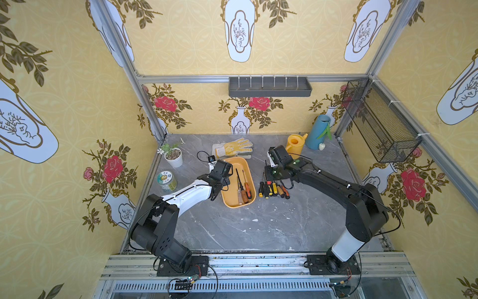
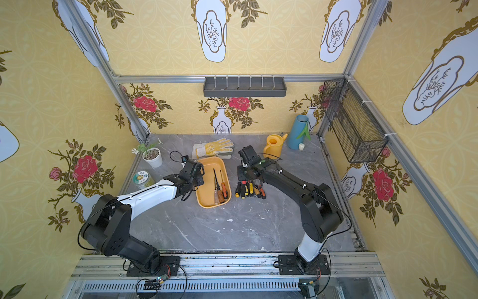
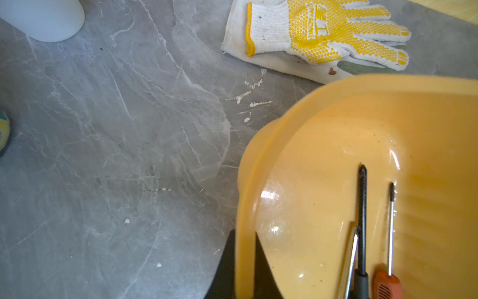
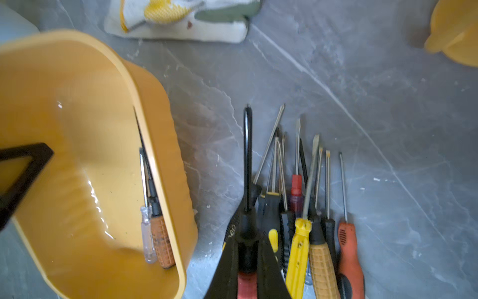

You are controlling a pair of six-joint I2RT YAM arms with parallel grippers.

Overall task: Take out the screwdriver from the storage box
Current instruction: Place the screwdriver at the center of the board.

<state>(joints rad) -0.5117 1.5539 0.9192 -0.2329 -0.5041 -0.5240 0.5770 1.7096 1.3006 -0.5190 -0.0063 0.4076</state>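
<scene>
The left fingers [image 3: 225, 274] are pressed together on a long wall of the shallow yellow-orange plastic storage box [image 3: 323, 145], with one black finger outside the wall and one inside it. The right fingers [image 4: 271, 277] are clamped on the black and red handle of a long black-shafted screwdriver [image 4: 247, 155]. This screwdriver is on the box-facing side of a row of loose screwdrivers [image 1: 274, 190] with yellow, black, red and orange handles. It is lifted. The row lies just beside the box at its 3 o'clock, tips toward 12 o'clock. The box [image 1: 234, 165] sits near the middle of the grey marbled surface [image 1: 258, 227], gripped on its 9 o'clock side. It holds three screwdrivers [image 1: 240, 196] side by side in its 3 o'clock half, handles toward 6 o'clock. Just beyond the box at 12 o'clock lies a white knitted glove with yellow dots [image 1: 232, 148]. A yellow plastic watering can [image 1: 294, 145] stands at about 1 o'clock, with a tall blue vase [image 1: 319, 132] behind it. A white pot with a small plant [image 1: 173, 156] stands at 10 o'clock, and a round green-labelled tin [image 1: 166, 181] at 9 o'clock.
</scene>
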